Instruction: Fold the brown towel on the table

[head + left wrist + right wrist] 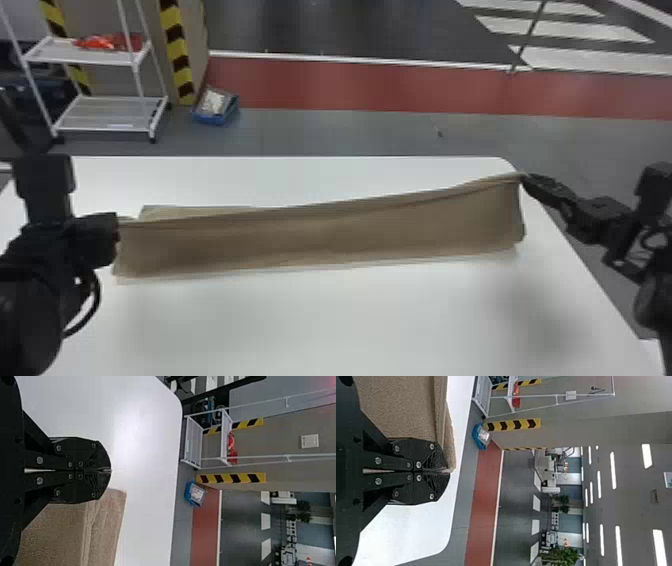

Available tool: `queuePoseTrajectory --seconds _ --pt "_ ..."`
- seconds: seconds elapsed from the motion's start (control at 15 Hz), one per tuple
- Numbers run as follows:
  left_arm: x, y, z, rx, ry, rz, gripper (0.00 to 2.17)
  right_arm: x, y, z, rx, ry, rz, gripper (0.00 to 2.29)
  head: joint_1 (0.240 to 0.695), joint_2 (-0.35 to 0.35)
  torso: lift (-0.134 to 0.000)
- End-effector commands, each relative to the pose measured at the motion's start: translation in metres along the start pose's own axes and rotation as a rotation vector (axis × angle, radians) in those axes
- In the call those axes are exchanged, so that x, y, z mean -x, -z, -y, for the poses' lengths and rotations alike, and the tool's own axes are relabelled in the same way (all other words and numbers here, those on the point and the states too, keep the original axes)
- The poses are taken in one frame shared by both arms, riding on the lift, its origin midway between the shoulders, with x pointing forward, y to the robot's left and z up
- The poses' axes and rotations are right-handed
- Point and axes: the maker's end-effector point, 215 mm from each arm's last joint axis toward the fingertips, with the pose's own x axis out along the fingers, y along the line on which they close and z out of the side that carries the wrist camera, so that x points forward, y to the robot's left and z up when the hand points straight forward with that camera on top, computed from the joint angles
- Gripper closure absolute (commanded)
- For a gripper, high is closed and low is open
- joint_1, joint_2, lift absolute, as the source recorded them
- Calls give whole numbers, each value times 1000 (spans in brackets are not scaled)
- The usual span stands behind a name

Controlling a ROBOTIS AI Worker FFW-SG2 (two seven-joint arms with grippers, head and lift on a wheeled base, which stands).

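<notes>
The left end effector and right end effector clamp the towel at opposite ends, the right near the worktop's side edge. Worktop spreads widely on the near side.

The widest room for a hand lies on the near side of the white, round-cornered tabletop, between the two arms. Across the middle, the long brown cloth towel bars the way, stretched between the black two-fingered left gripper and the black two-fingered right gripper. Behind it a lane follows the back edge, broad toward the left, narrowing toward the far right corner. The right arm blocks passage over the right edge near that corner. The left arm blocks the left side, its black cable loop bowing inward over the tabletop.
</notes>
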Motion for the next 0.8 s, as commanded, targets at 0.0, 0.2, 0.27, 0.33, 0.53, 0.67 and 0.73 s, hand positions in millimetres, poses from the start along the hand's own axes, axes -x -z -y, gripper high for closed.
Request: queuePoseTrajectory --seconds 0.0,0.2,0.27,0.33,0.53,0.67,0.73 --pt "-17 0 25 -39 22 -24 1757 -3 12 3 -2 6 -20 1588 695 -131 -118" --pt "-11 -3 25 -44 22 -11 1764 5 11 6 -16 16 10 1588 695 -153 -118" --pt "2 -13 19 -31 22 23 1771 15 12 6 -13 21 15 1588 695 -155 -118" --pt "18 -19 10 -22 17 42 1771 26 7 6 -11 23 21 1588 695 -157 -118" --pt "70 -1 -24 -8 -1 -16 1771 67 5 -1 -17 20 30 1588 695 -163 -118" --pt "101 30 -43 -26 -27 -106 1771 98 16 -13 -68 4 14 1588 695 -164 -118" --pt "112 38 -48 -33 -30 -127 1771 110 15 -21 -63 -6 24 1588 695 -164 -118"
